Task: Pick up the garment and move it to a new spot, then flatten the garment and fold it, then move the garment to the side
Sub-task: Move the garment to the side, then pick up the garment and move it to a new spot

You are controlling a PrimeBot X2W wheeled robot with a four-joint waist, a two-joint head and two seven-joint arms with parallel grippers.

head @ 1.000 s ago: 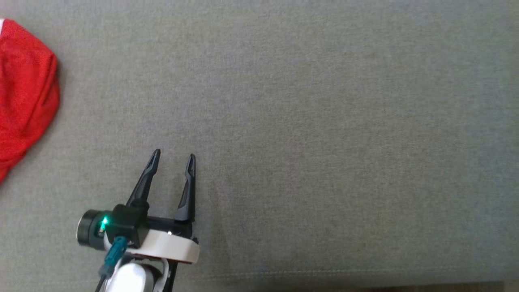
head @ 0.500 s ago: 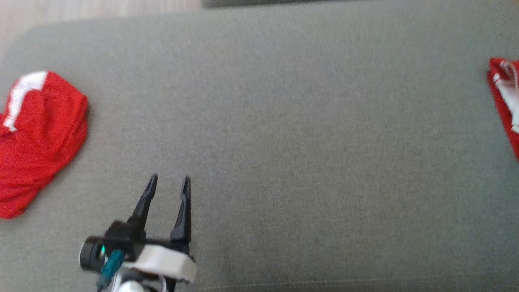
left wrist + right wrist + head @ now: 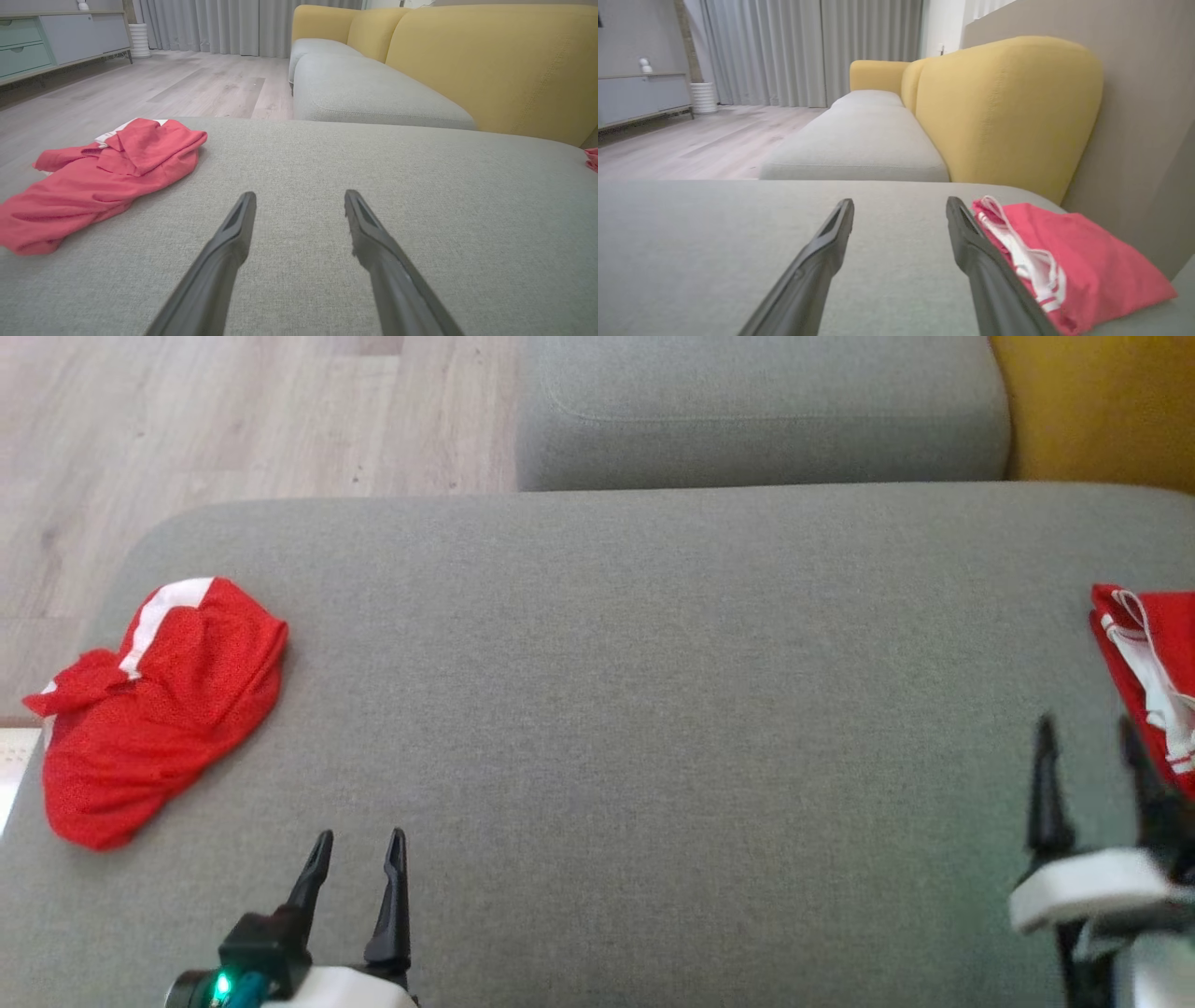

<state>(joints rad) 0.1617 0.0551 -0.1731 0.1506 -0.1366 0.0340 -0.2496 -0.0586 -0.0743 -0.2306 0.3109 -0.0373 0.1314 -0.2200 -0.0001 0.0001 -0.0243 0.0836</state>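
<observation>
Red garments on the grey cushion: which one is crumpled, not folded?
The left garment, ahead of the left gripper: a rumpled heap with a white stripe. The right garment, beside the right gripper, lies folded flat.

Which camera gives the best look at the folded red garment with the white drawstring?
The right wrist view: the folded red garment lies close and nearly whole on the grey cushion, drawstring clear. The head view cuts it off at its right edge; the left wrist view catches a corner.
</observation>
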